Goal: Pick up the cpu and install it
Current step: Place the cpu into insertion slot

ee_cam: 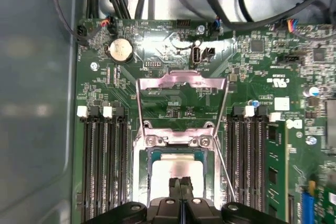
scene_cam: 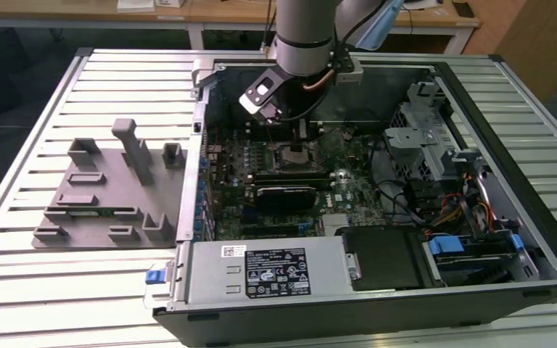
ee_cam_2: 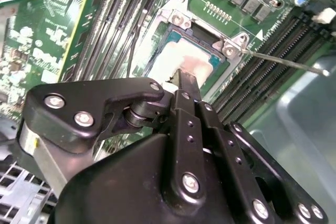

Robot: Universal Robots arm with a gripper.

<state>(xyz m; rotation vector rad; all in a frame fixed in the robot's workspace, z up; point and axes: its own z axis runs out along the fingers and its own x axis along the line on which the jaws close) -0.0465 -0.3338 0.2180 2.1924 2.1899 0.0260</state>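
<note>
Black metal gripper [ee_cam_2: 185, 78], its fingers pressed together, hangs tips-down at or just above the small square silver-grey cpu [ee_cam_2: 170, 59] lying flat in the open metal-framed socket [ee_cam: 138, 169] on the green motherboard [scene_cam: 356, 192] inside the open black computer case [scene_cam: 356, 319], under the upright grey arm [scene_cam: 303, 29].

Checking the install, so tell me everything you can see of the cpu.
The cpu is a flat square chip with a pale silver metal top and thin greenish rim. It lies level in the motherboard socket, whose hinged retention frame stands open. The gripper's shut fingertips hang over it; contact cannot be told.
</note>
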